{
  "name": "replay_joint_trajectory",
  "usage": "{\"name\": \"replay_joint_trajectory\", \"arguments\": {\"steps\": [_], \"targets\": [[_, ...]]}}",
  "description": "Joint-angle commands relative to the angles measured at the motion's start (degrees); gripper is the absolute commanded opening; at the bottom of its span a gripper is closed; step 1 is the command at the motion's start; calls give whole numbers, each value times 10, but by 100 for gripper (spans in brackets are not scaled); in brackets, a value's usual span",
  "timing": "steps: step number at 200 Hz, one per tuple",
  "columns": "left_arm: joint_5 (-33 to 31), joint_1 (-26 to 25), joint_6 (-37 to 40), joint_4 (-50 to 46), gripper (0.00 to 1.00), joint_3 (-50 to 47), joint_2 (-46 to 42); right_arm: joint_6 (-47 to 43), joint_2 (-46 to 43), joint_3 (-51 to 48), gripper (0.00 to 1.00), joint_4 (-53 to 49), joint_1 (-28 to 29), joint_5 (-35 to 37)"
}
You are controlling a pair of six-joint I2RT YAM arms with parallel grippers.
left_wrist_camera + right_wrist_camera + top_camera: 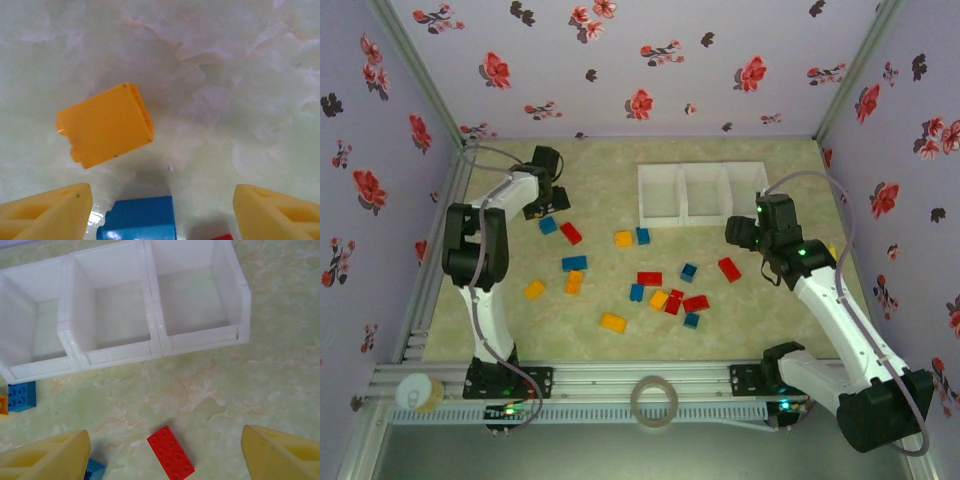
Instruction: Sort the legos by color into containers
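The white three-compartment tray (682, 190) stands at the back of the table, and all its compartments look bare (154, 347). Red, blue and orange legos lie scattered over the middle (649, 279). My left gripper (548, 204) is low at the back left and open (162, 207). An orange brick (105, 125) lies just ahead of its fingers, with a blue brick (137, 217) between them. My right gripper (742, 234) hangs open (165, 442) in front of the tray, above a red two-by-four brick (171, 450).
A blue brick (21, 396) lies near the tray's left corner, and another blue one (93, 470) sits by my right gripper's left finger. A tape roll (653, 402) and a spool (418, 392) rest on the near rail. Floral walls enclose the table.
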Motion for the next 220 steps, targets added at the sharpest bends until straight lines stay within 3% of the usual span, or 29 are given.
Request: {"name": "replay_joint_trajectory", "arguments": {"steps": [1,45,100,170,220], "targets": [[4,4,14,-6,74,21,13,13,-2,0,79,-15,5,0],[-11,12,26,-17,85,25,12,12,-7,0,79,-22,7,2],[-23,30,43,-46,87,42,30,11,-18,-6,80,-25,8,0],[-19,31,46,-54,85,60,57,9,-12,-6,80,-20,9,-2],[-21,33,54,-61,74,102,93,8,-12,-6,80,-21,9,-1]]}}
